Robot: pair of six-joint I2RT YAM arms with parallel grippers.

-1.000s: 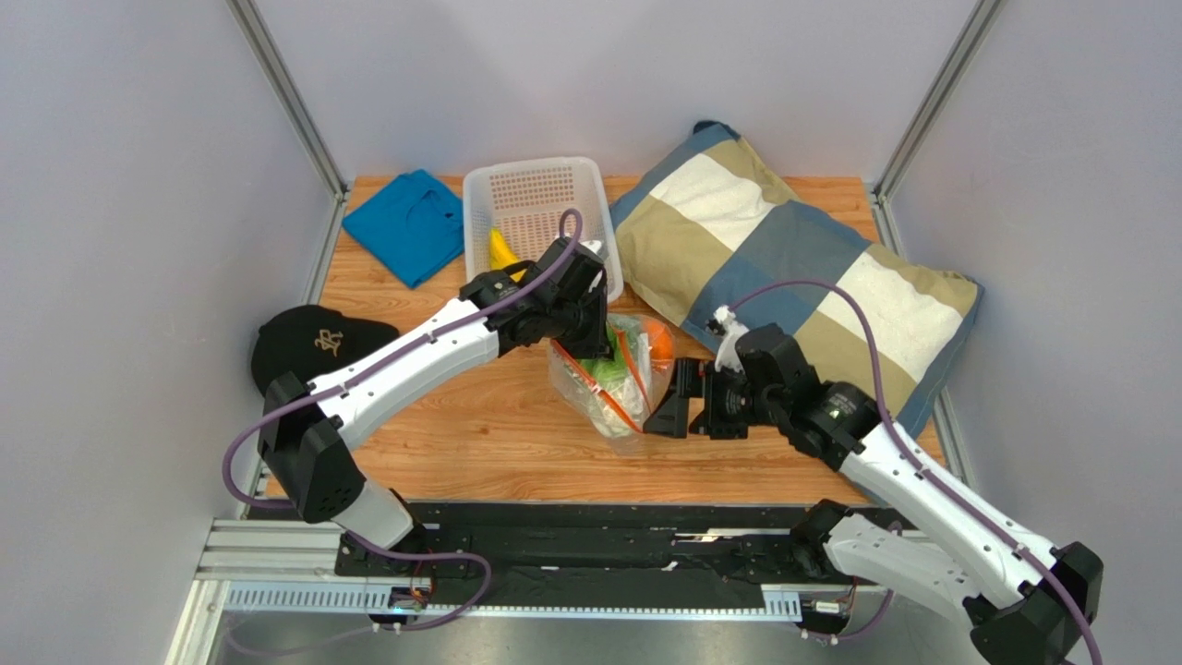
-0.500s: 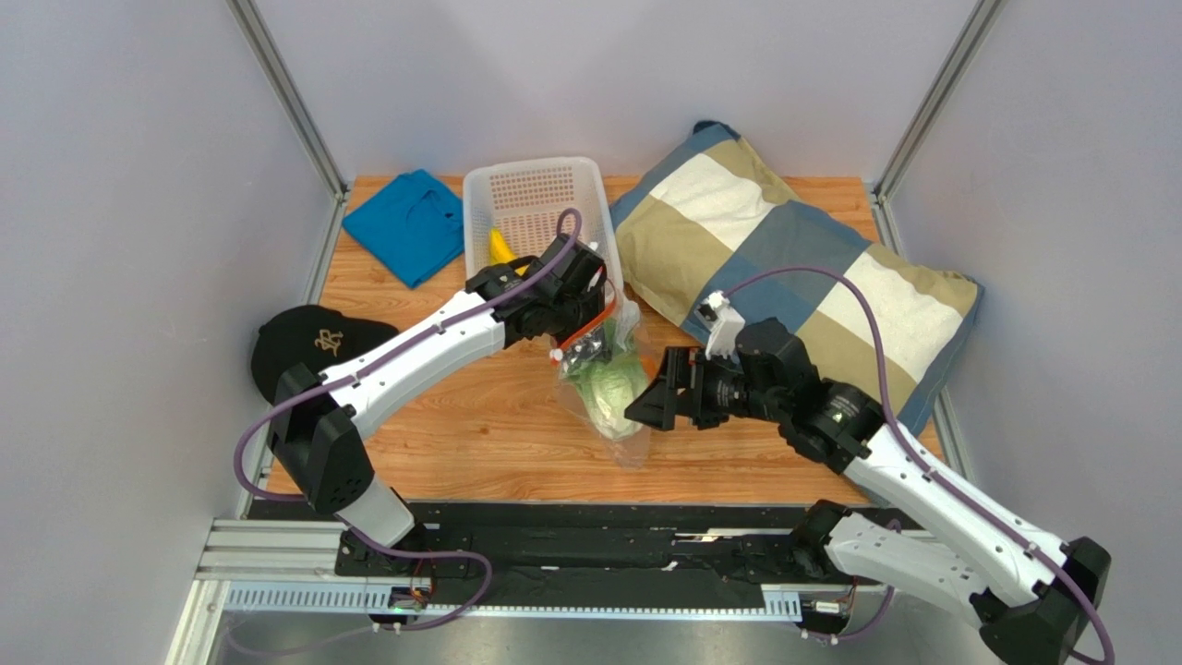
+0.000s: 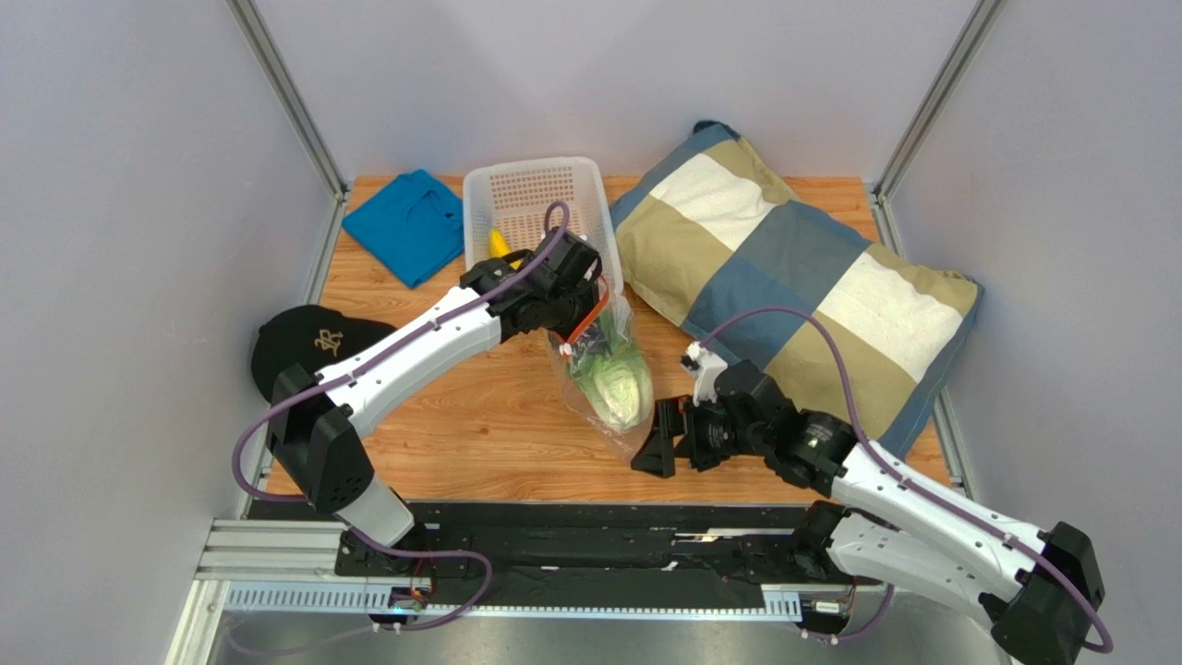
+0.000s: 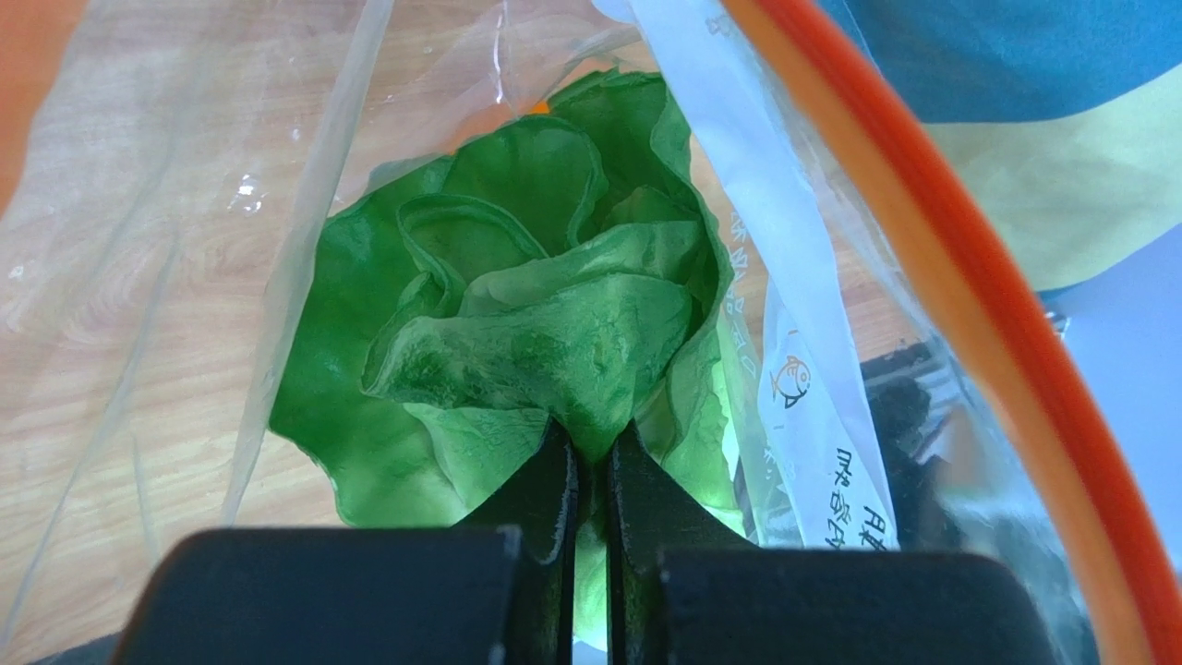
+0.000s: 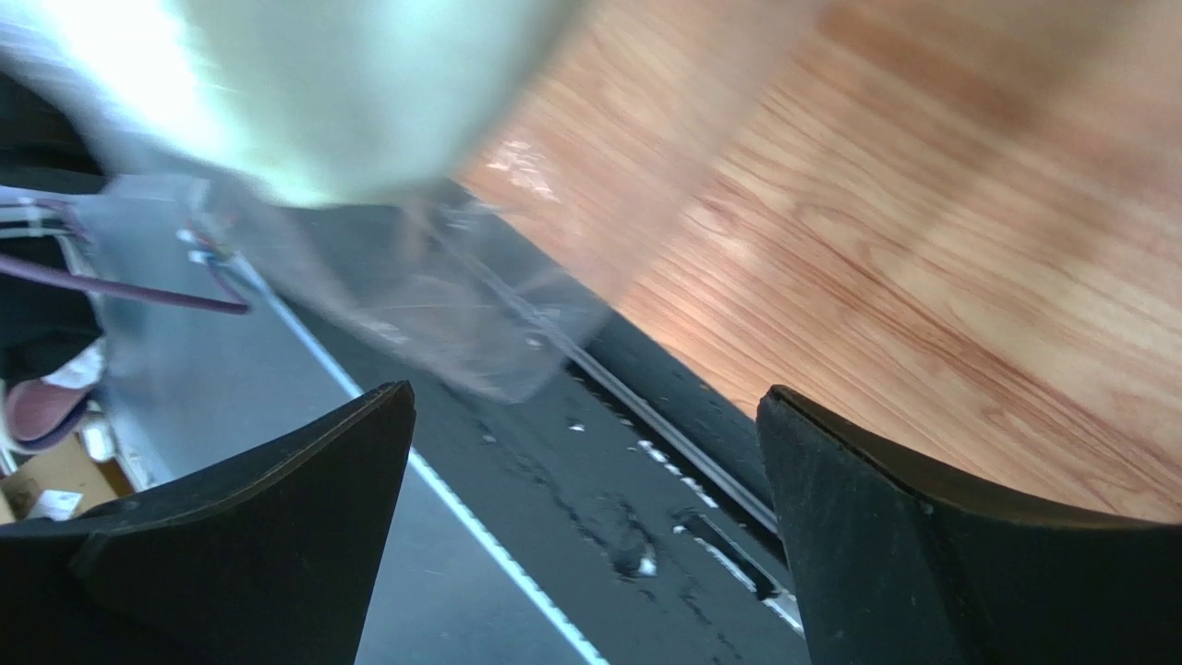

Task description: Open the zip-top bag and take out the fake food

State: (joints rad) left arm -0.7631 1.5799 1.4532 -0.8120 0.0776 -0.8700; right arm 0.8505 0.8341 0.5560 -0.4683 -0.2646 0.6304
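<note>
At centre frame of the overhead view, the left gripper [image 3: 586,308] holds up the lettuce head by its leaves inside the open zip-top bag [image 3: 624,427], which hangs above the wooden table [image 3: 472,416]. The left wrist view shows the fingers [image 4: 548,499] pressed together on the leaves, with the green lettuce filling the middle of that frame. The orange-red zip strip [image 4: 957,277] arcs down its right side. A white label [image 4: 819,402] beside the strip bears a small orange fish emblem and dark print turned sideways, which cannot be read.

Lower right of the bag, the right gripper [image 3: 655,441] hovers with jaws spread wide and nothing between them; its wrist view shows a blurred corner of the bag at upper left.

At upper centre, a yellow banana bunch [image 3: 502,251] lies in the white basket [image 3: 479,194]. A black cap [image 3: 312,340] at left carries a gold emblem too small to read. A striped pillow [image 3: 791,277] lies at right and a blue cloth [image 3: 407,222] at upper left.
</note>
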